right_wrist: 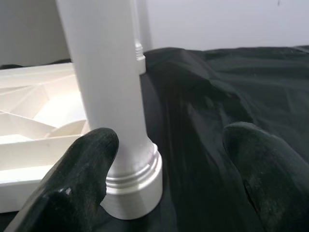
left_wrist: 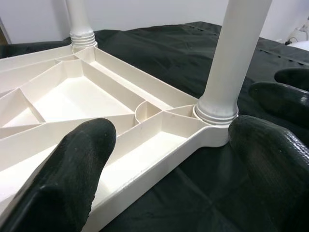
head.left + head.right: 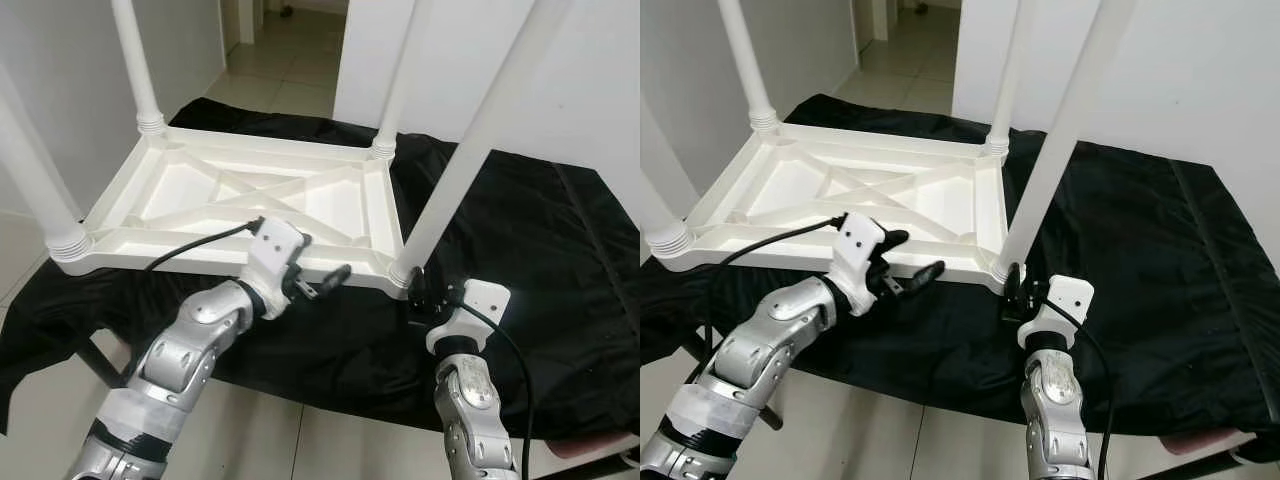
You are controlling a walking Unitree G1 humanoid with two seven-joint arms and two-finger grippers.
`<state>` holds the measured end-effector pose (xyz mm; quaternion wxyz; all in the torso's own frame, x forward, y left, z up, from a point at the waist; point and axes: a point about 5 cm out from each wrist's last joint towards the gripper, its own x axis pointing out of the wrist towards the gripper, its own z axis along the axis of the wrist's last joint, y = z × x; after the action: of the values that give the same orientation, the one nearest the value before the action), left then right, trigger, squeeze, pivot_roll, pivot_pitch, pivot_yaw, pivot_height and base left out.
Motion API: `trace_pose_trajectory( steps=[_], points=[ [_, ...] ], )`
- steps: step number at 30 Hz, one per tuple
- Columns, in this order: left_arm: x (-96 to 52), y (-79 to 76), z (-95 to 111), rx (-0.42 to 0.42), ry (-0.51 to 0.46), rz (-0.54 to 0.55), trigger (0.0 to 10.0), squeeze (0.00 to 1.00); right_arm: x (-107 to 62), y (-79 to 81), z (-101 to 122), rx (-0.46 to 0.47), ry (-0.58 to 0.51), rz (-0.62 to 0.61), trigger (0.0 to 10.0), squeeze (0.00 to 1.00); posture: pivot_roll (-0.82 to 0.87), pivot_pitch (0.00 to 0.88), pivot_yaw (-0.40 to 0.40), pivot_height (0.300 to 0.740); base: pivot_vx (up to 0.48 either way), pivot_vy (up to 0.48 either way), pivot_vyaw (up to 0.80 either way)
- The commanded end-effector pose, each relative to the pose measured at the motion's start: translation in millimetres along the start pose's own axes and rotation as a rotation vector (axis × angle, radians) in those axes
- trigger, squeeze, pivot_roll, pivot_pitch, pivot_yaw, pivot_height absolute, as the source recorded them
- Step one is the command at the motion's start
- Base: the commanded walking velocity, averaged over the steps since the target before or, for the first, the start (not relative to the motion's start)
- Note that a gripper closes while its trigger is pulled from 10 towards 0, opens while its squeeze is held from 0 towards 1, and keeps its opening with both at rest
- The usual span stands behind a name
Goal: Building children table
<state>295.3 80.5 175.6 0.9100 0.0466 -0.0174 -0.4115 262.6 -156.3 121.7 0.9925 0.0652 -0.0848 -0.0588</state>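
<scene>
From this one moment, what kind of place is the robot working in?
Probably a room in a home: a pale tiled floor runs into a hallway past plain white walls, and a white plastic children's table lies upside down on black cloth.

Both eye views look down from the head at the upturned table (image 3: 250, 200). Both wrist views look closely at its near right leg (image 2: 231, 63).

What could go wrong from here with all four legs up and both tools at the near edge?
The right tool sits open at the base of the near right leg; a sideways nudge could lever that tall leg loose. The left tool is open over the tabletop rim; pushing could slide the tabletop on the loose black cloth.
</scene>
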Motion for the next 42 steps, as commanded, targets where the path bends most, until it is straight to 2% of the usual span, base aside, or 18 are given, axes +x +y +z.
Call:
trace_pose_trajectory(
  steps=[1,4,7,11,15,17,22,24,28,29,33,36,38,39,41,42],
  points=[
    [1.8,0.9,2,0.014,-0.009,-0.001,10.0,0.0,-1.7,2.5,1,0.003,-0.005,0.013,10.0,0.0,-0.01,0.033,-0.074,0.74,0.0,0.0,0.0],
    [1.1,5.0,3,0.021,-0.009,0.012,10.0,0.0,-3.5,3.1,-1,0.001,0.002,0.025,10.0,0.0,-0.01,0.033,-0.074,0.74,0.0,0.0,0.0],
    [-1.2,21.2,5,0.058,-0.014,0.069,10.0,0.0,-8.7,18.6,-5,0.06,0.045,0.184,10.0,0.0,-0.01,0.032,-0.07,0.74,0.0,0.0,0.0],
    [-2.0,25.4,4,0.081,-0.009,0.084,10.0,0.0,-8.4,28.6,-5,0.105,0.058,0.267,10.0,0.0,-0.01,0.032,-0.069,0.74,0.0,0.0,0.0],
    [-2.6,34.0,-1,0.15,0.04,0.128,10.0,0.0,-0.2,39.0,-2,0.134,0.06,0.348,10.0,0.0,-0.01,0.032,-0.069,0.74,0.0,0.0,0.0],
    [-2.8,43.2,-9,0.192,0.104,0.18,10.0,0.0,4.7,43.1,-1,0.152,0.058,0.371,10.0,0.0,0.01,0.03,-0.068,0.74,0.0,0.0,0.0],
    [-5.9,50.0,-15,0.219,0.155,0.193,10.0,0.0,14.2,47.9,1,0.15,0.049,0.407,10.0,0.0,0.01,0.028,-0.07,0.74,0.0,0.0,0.0],
    [-8.0,54.6,-23,0.28,0.213,0.203,10.0,0.0,26.1,43.1,5,0.15,0.033,0.391,10.0,0.0,0.01,0.027,-0.069,0.74,0.0,0.0,0.0],
    [-11.1,60.5,-30,0.318,0.267,0.215,10.0,0.0,36.0,36.0,8,0.15,0.018,0.366,10.0,0.0,0.02,0.026,-0.069,0.74,0.0,0.0,0.0],
    [-11.1,60.5,-30,0.318,0.267,0.215,10.0,0.0,36.0,36.0,8,0.15,0.018,0.366,10.0,0.0,0.02,0.026,-0.069,0.74,0.0,0.0,0.0],
    [-14.1,66.4,-35,0.344,0.294,0.21,10.0,0.0,43.5,19.4,9,0.131,0.012,0.322,10.0,0.0,0.02,0.025,-0.066,0.74,0.0,0.0,0.0],
    [-14.4,66.6,-35,0.352,0.296,0.202,10.0,0.0,45.0,16.1,8,0.129,0.011,0.312,10.0,0.0,0.02,0.025,-0.066,0.74,0.0,0.0,0.0],
    [-15.4,69.3,-38,0.391,0.324,0.193,10.0,0.0,49.2,1.5,9,0.113,0.008,0.267,10.0,0.0,0.02,0.024,-0.062,0.74,0.0,0.0,0.0],
    [-15.4,69.3,-38,0.391,0.324,0.193,10.0,0.0,49.2,1.5,9,0.113,0.008,0.267,10.0,0.0,0.02,0.024,-0.062,0.74,0.0,0.0,0.0],
    [-15.2,72.0,-40,0.413,0.342,0.192,10.0,0.0,52.1,-11.7,10,0.096,0.004,0.228,10.0,0.0,0.01,0.021,-0.053,0.74,0.0,0.0,0.0],
    [-15.2,72.0,-40,0.413,0.342,0.192,10.0,0.0,52.1,-11.7,10,0.096,0.004,0.228,10.0,0.0,0.01,0.021,-0.053,0.74,0.0,0.0,0.0]
  ],
)
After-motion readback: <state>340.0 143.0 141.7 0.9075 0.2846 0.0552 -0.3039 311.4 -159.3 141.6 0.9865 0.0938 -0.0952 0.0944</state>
